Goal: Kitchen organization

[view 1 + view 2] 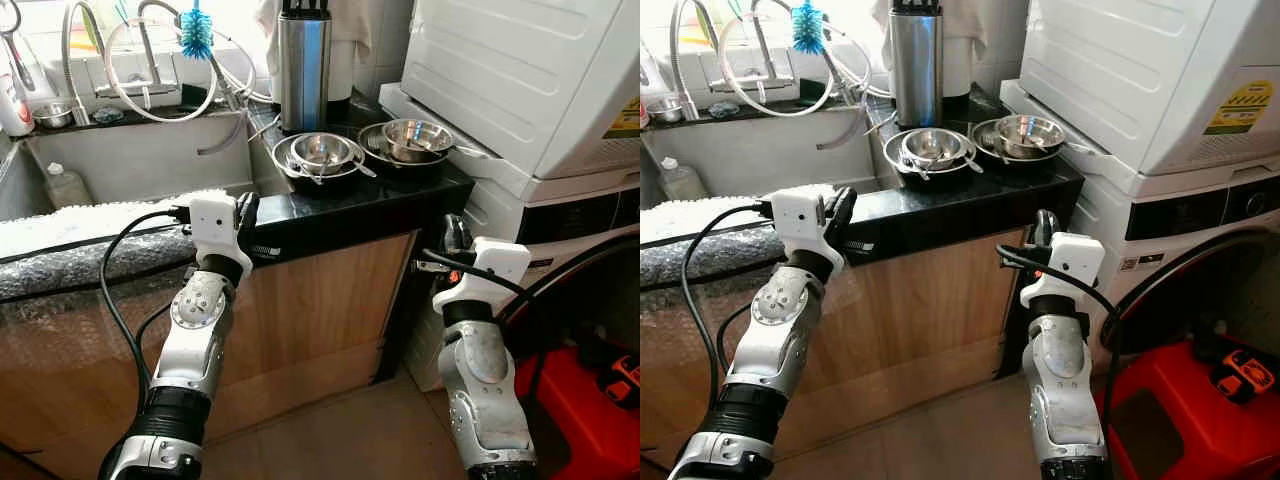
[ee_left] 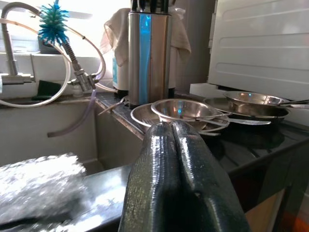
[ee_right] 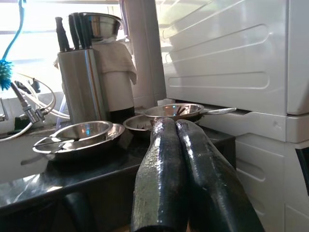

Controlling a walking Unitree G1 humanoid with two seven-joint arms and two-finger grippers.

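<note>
We see stacked steel bowls at the worktop's back right corner, ahead of both claws; our left claw, fingers together, is nearer than our right claw, also closed.

Two silver metal arms, the left arm and the right arm, share one build: rounded, brushed-silver shells with a glossy sheen, each with a round joint cap dotted with small dark screws. Lower down, each arm carries a ribbed black collar above a further silver segment. Each wrist ends in a boxy white plastic housing, the left housing and the right housing. Black cables loop from the left housing down along the arm; more black cables arc from the right one. The long black fingers are glossy, rounded and slightly textured, as are the right gripper's fingers.
</note>
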